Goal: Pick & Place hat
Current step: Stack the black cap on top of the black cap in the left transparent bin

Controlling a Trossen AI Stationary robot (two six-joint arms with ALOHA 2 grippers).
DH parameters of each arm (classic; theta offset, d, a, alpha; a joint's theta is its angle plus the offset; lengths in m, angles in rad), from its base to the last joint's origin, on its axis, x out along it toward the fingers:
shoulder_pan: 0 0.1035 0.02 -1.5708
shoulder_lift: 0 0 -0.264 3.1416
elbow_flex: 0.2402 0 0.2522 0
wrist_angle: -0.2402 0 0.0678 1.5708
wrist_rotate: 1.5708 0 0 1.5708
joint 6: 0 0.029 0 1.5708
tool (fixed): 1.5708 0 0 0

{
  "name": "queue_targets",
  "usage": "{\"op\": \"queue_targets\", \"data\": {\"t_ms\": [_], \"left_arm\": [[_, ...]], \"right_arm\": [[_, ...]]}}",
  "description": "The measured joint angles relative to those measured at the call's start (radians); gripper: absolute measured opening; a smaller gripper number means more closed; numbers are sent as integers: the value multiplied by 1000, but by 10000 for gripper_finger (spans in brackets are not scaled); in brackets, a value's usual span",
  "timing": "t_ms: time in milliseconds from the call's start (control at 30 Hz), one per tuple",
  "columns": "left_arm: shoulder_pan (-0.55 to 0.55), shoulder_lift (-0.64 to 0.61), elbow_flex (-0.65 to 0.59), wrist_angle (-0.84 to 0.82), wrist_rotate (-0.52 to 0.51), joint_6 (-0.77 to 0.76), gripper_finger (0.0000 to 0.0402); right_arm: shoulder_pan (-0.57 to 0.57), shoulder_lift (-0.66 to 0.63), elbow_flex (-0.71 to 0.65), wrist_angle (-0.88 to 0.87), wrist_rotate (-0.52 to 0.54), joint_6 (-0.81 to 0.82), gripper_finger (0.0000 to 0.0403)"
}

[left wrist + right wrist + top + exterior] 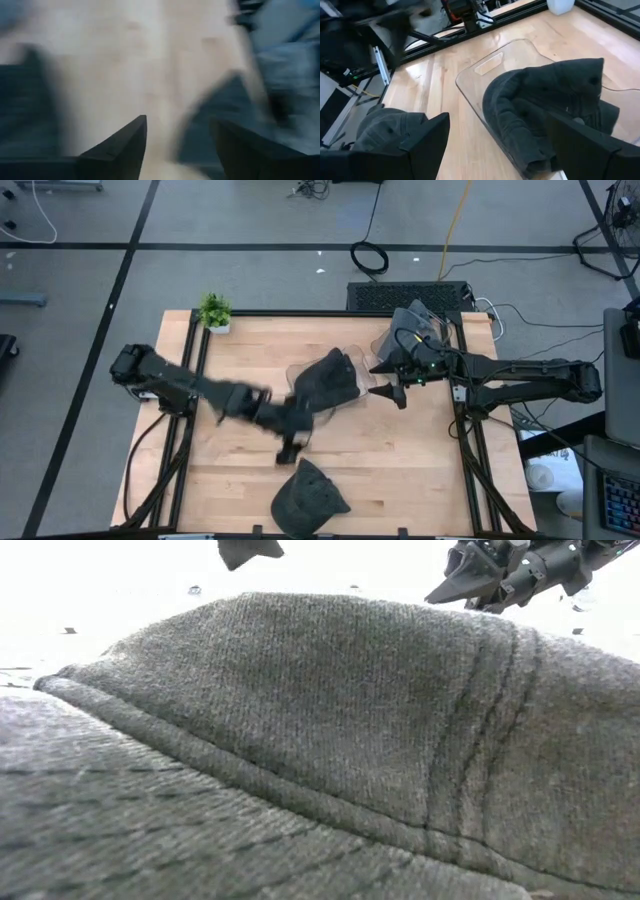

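Item: dark grey cap point(308, 498), woven cloth with stitched seams, lying at the near edge of the desk point(240, 480), well apart from the right arm but close to the left gripper. A second hat point(330, 380) of the same cloth lies crumpled in a clear tray point(492, 62) at mid-desk.

Handling, as judged: light, soft and limp in the crown, somewhat stiffer along the brim; not fragile; the weave should grip well. The crown will likely fold under a pinch, so the brim edge or a raised seam fold looks the surest place to take hold. The clear tray is probably light and may slide if the cloth drags on it.

Left gripper point(290, 442): just beside the tray's near-left corner, between tray and loose cap; jaws released, nothing between them.

Right gripper point(390, 392): just beside the tray's right side; jaws spread, holding nothing.

Also present: small potted plant point(214, 311) at the far left corner.

Not made out: the low view is almost wholly filled by the cap's cloth, hiding the desk behind. The left wrist view is smeared; only its fingers point(122, 150) read clearly. Which way the loose cap's brim points is uncertain.
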State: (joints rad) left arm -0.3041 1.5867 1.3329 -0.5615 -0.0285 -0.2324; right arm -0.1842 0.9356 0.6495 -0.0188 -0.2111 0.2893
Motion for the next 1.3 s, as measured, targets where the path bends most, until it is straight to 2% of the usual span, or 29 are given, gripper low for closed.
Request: {"op": "queue_targets", "data": {"t_ms": [100, 267, 400, 533, 633, 733, 967, 1133, 1300], "left_arm": [[-126, -2, 0, 88, -9, -147, 236], [-316, 23, 1, 153, -151, -415, 239], [-424, 93, 1, 205, -158, -621, 239], [-491, 195, 0, 306, -150, -724, 239], [-522, 281, 0, 379, -143, -752, 239], [-527, 369, 24, 405, -86, -789, 239], [-530, 522, 187, 366, 91, -806, 239], [-501, 536, 199, 166, 136, -799, 239], [-456, 527, 199, -56, 46, -766, 239]], "right_arm": [[4, 0, 0, 0, 0, -1, 318], [4, 0, 0, -8, 0, 21, 318], [3, 0, 0, -38, 0, 46, 318], [8, 0, -7, -31, 2, 62, 318], [10, 0, -50, 32, 4, 60, 318], [7, 0, -123, 128, 5, 68, 318], [-6, 0, -292, 316, 1, 115, 318], [-3, -1, -336, 415, -6, 144, 318], [21, -1, -336, 521, -63, 159, 318]]}}
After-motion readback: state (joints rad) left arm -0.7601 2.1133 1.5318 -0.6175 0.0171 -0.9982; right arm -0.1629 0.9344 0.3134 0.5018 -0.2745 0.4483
